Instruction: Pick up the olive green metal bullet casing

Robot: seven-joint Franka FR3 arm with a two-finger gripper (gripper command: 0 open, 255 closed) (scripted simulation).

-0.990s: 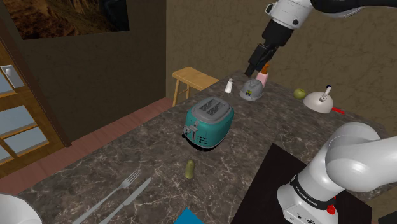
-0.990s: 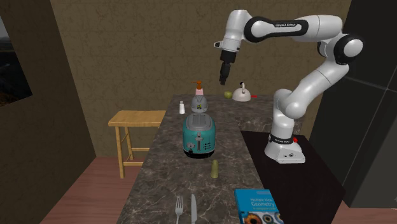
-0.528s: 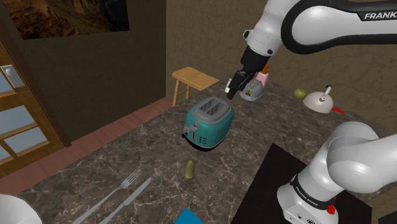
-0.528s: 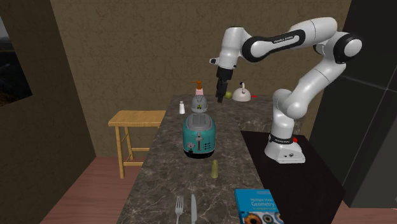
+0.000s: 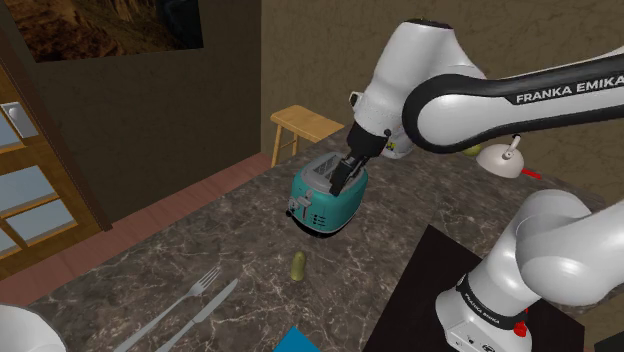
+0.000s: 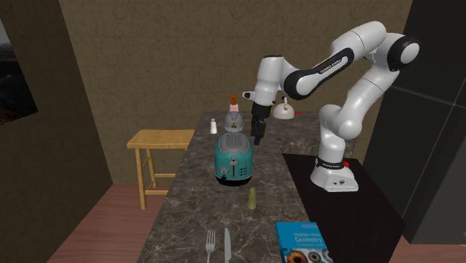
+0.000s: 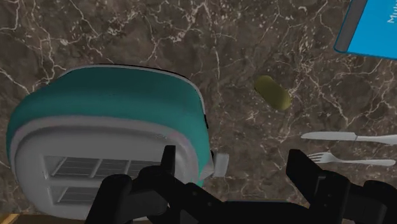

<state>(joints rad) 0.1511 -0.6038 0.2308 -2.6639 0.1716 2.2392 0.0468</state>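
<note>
1. Shoulder view: black gripper (image 5: pixel 344 180) low over the teal toaster (image 5: pixel 322 203), at the toaster's one o'clock corner. Cannot tell the finger gap here. Olive green bullet casing (image 5: pixel 298 264) upright on the dark marble counter (image 5: pixel 200 235), at seven o'clock of the toaster and well apart from the gripper. Fork (image 5: pixel 188 296) and knife (image 5: pixel 207 309) at eight o'clock of the casing.
2. Second exterior view: gripper (image 6: pixel 258 137) at one o'clock of the toaster (image 6: pixel 233 159), just above its top. Casing (image 6: pixel 252 197) at five o'clock of the toaster, alone on bare counter (image 6: pixel 196 196). Blue book (image 6: pixel 302 241) between four and five o'clock of the casing; wooden stool (image 6: pixel 158 140) at nine o'clock of the toaster, beside the counter.
3. Wrist view: gripper (image 7: pixel 233 159) spread wide, clasping nothing. One finger just beside the toaster (image 7: pixel 108 121). Casing (image 7: pixel 273 93) out beyond the fingertips, touched by neither, between the toaster and the book (image 7: pixel 372 28), near the knife (image 7: pixel 343 137) and fork (image 7: pixel 347 160).
</note>
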